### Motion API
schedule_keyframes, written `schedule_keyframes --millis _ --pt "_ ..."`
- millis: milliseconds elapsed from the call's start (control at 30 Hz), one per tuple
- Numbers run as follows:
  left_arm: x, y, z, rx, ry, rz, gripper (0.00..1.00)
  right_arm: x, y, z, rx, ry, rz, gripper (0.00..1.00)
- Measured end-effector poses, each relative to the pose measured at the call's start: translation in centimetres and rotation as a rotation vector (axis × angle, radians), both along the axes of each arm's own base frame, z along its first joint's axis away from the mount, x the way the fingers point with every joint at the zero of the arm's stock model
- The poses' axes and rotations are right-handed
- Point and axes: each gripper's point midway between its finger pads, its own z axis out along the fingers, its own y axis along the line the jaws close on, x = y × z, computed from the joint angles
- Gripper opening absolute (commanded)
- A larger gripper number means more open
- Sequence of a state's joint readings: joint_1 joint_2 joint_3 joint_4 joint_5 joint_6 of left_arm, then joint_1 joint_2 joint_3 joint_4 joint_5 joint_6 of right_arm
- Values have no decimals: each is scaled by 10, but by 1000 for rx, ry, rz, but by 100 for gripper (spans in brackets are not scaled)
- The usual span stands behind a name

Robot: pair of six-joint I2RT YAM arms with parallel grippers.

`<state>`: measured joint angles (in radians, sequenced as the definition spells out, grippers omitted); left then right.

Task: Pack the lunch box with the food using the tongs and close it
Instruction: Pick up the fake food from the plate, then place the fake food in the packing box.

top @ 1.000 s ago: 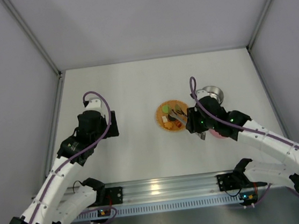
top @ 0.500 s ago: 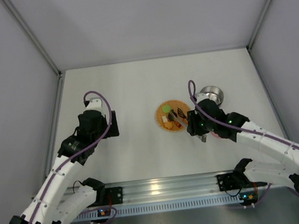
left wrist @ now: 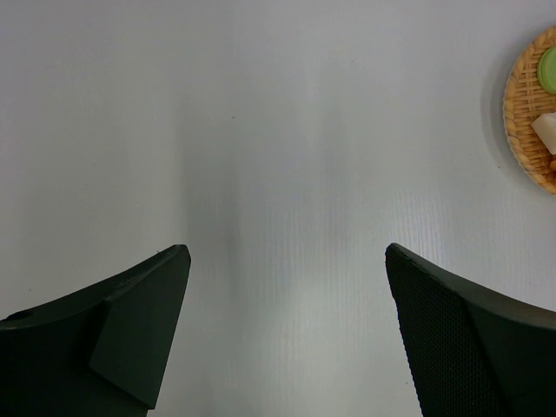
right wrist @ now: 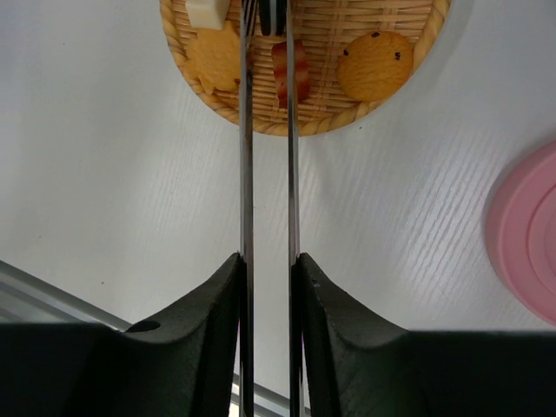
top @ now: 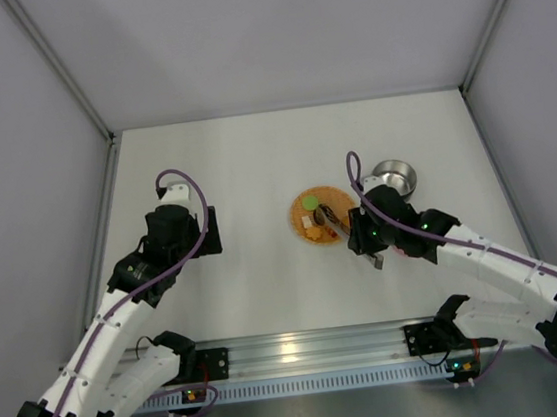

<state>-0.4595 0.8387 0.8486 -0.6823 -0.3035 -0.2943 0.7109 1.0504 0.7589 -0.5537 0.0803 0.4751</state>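
My right gripper (right wrist: 268, 261) is shut on the tongs (right wrist: 246, 130), one slim silver arm pressed against each finger. The tongs reach forward over the orange woven plate (right wrist: 321, 117), and their tips sit either side of a black piece (right wrist: 272, 13) of the food. A red-brown piece (right wrist: 301, 78), a dotted orange round (right wrist: 375, 65) and a yellow chunk (right wrist: 213, 56) lie beside them. The lunch box (top: 394, 175) stands open behind the right arm, and its pink lid (right wrist: 526, 230) lies flat to the right. Over bare table, my left gripper (left wrist: 287, 261) hangs open and holds nothing.
In the left wrist view the plate's rim (left wrist: 521, 113) and a green disc (left wrist: 549, 65) show at the right edge. A metal rail (top: 305, 351) runs along the near table edge. Grey walls enclose the table on three sides.
The right gripper has squeezed the tongs, so their arms stand closer together. The right arm has shifted slightly left toward the plate. The left arm has not moved.
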Motion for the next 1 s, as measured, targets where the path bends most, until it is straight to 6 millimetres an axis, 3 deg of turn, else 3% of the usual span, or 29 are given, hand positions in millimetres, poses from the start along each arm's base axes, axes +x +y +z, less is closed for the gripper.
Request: schedule_keyframes --millis 67,300,633,1000 --pt "0 0 0 0 0 0 99 0 1 0 4 1 2 23" --pt "0 0 0 0 0 0 99 -1 -3 11 16 -28 -5 18" --pt "0 0 0 0 0 0 99 6 -7 52 60 -128 -37 18" --pt "0 0 0 0 0 0 99 27 -53 79 -71 -252 -244 20"
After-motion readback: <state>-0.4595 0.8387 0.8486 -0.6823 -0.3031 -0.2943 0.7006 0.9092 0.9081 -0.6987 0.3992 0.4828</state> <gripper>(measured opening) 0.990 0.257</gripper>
